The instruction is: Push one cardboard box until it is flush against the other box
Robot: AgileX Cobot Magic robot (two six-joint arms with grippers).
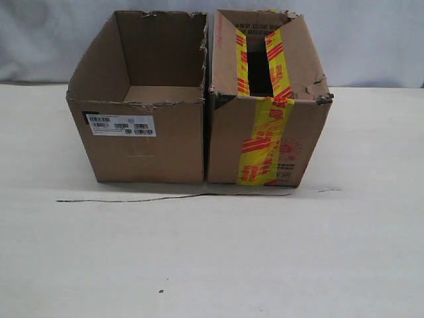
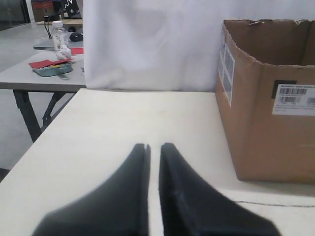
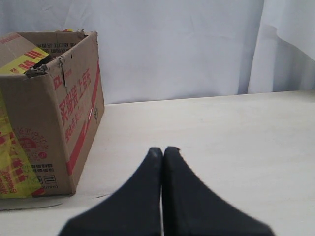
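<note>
On a pale table (image 1: 212, 258), 2 open cartons stand side by side: the cardboard box (image 1: 149, 142) on the left of the exterior view and the other box (image 1: 265, 132), banded in yellow tape (image 1: 262, 149) with red stripes, on the right. Their facing walls appear to touch, with only a thin shadowed seam between them. A thin dark line (image 1: 172, 197) runs along the table just in front of both, and 1 black speck (image 1: 160, 291) lies well apart, nearer the camera.

The left claw (image 2: 153, 146) hangs low over bare table beside the cardboard box (image 2: 266, 123), its 2 fingers drawn to a narrow slit and holding nothing. The right claw (image 3: 163, 150) is pressed fully together, also empty, beside the other box (image 3: 49, 108). Nothing lies between either claw and its carton.

2 white barcode labels (image 2: 294, 99) show on the plain carton, 1 on each of 2 sides. A white curtain (image 1: 371, 40) backs the table. Past it, the left wrist view shows a second table (image 2: 29, 81) carrying 1 clear bottle (image 2: 59, 33) and some red items too small to make out.
</note>
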